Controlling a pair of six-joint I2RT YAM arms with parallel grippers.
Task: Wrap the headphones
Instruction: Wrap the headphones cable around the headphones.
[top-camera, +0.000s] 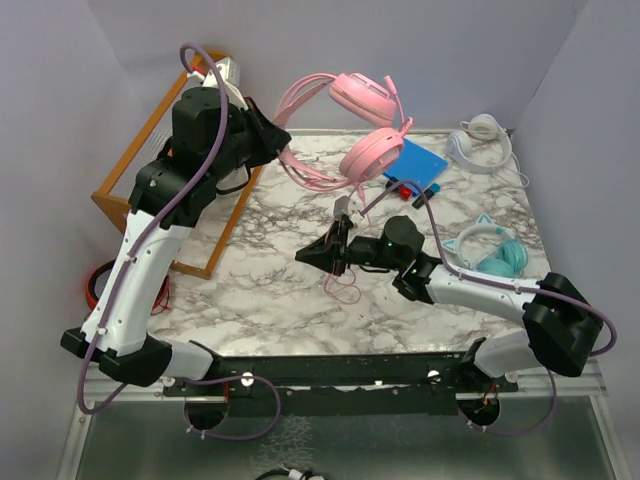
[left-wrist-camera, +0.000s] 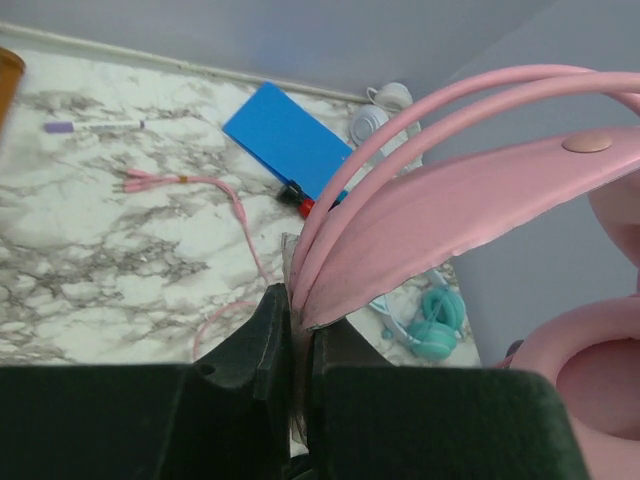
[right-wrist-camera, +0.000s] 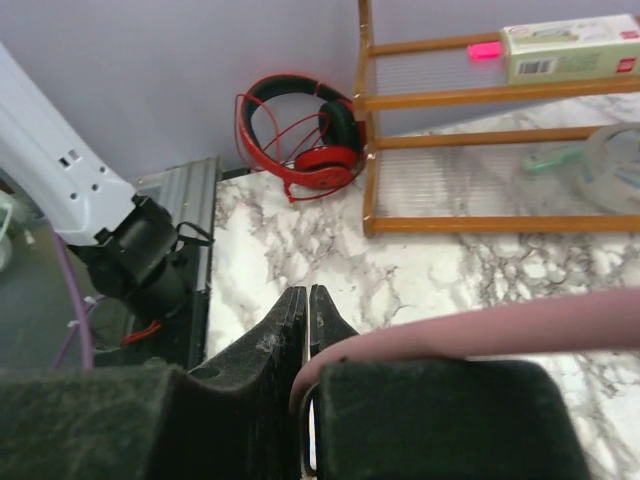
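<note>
The pink headphones (top-camera: 362, 98) hang in the air over the back of the marble table, their headband (left-wrist-camera: 470, 200) clamped in my left gripper (top-camera: 282, 140), which is shut on it (left-wrist-camera: 300, 318). Their long pink cable (top-camera: 345, 288) trails down to the table middle. My right gripper (top-camera: 305, 254) is well above the table there. In the right wrist view it (right-wrist-camera: 308, 300) is shut with the pink cable (right-wrist-camera: 500, 328) coming out from between the fingers. The white headphones (top-camera: 478, 140) lie at the back right. The teal cat-ear headphones (top-camera: 490, 252) lie at the right edge.
A blue flat case (top-camera: 415, 160) lies under the hanging pink earcups. A wooden rack (top-camera: 140, 180) with a box on it stands at the left edge. Red-and-black headphones (right-wrist-camera: 300, 130) lie on the table beside the rack. A cable end with plugs (left-wrist-camera: 150, 180) lies on the marble.
</note>
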